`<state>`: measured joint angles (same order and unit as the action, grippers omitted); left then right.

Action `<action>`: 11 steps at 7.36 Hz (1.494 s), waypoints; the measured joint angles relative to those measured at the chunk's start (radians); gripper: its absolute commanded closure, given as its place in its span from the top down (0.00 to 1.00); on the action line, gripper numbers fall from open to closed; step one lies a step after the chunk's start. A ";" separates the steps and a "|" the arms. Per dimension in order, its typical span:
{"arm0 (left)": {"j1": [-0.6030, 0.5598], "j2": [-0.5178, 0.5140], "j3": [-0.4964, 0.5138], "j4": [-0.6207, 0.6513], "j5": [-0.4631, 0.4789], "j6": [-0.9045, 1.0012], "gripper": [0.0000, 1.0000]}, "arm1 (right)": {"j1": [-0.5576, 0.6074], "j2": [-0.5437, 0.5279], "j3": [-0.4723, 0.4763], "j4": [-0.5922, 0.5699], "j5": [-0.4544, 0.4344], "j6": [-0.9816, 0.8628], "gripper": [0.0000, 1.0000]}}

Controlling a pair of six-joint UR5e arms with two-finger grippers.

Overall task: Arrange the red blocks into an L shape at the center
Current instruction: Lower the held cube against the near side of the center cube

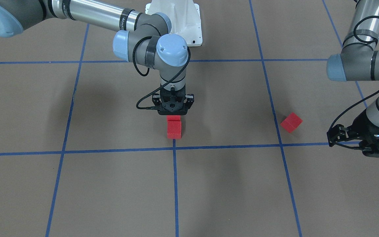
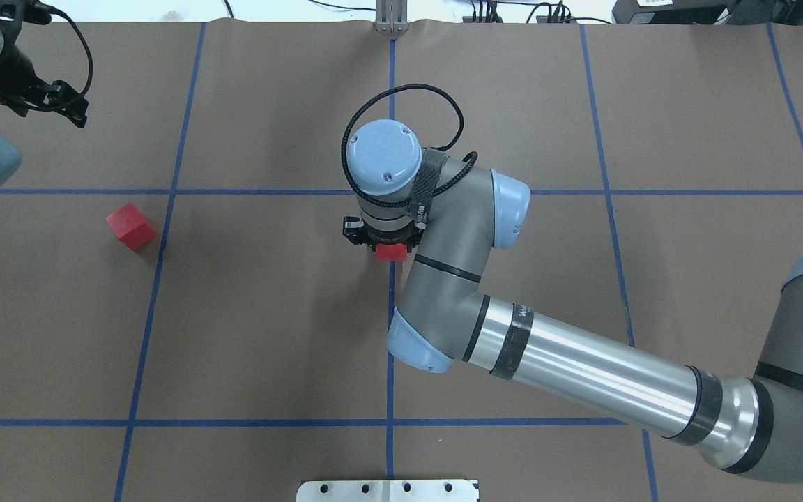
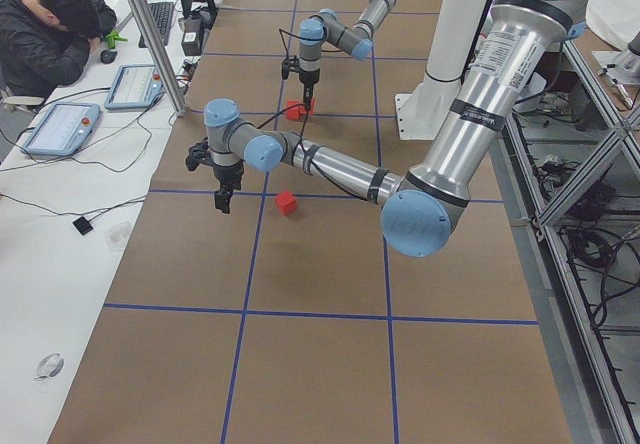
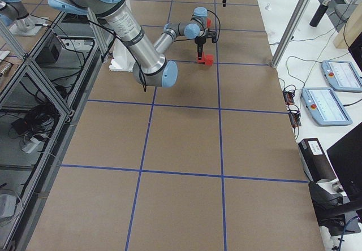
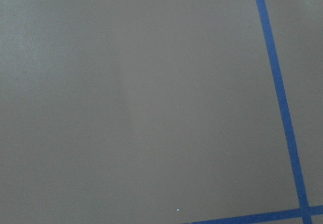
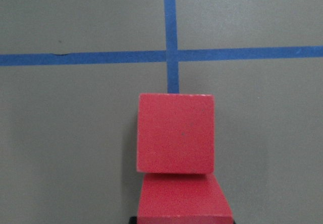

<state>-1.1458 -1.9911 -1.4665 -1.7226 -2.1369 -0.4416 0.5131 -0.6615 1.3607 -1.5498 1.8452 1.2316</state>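
Nearest you across the table is the centre crossing (image 1: 174, 148) of blue tape. Level with it, off on the robot's left, hangs your left claw (image 1: 336, 137); you cannot tell how its fingers stand. Just behind the crossing, the first red block (image 1: 173, 130) sits on the tape line. The third red block (image 1: 291, 122) lies well apart toward the robot's left, askew to the grid, with the left claw far the nearer. Farther back, the second red block (image 1: 173, 118) is held higher than the first, so the pair's long axis runs along the line toward the robot's base. Your right claw (image 1: 173, 113) stands over it, gripping it. Expect to square the third red block and set it beside one end, across that axis.
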 measured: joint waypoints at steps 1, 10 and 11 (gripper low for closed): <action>0.000 0.000 0.000 0.000 0.000 0.000 1.00 | 0.001 -0.001 0.000 0.007 -0.002 0.000 0.00; -0.001 0.000 -0.005 0.000 0.000 -0.001 1.00 | 0.012 0.000 -0.014 0.025 0.034 0.001 0.00; -0.002 0.000 -0.007 0.000 0.000 -0.002 1.00 | 0.013 0.000 -0.015 0.025 0.047 0.001 0.00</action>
<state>-1.1479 -1.9913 -1.4730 -1.7227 -2.1368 -0.4433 0.5259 -0.6611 1.3458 -1.5248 1.8926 1.2324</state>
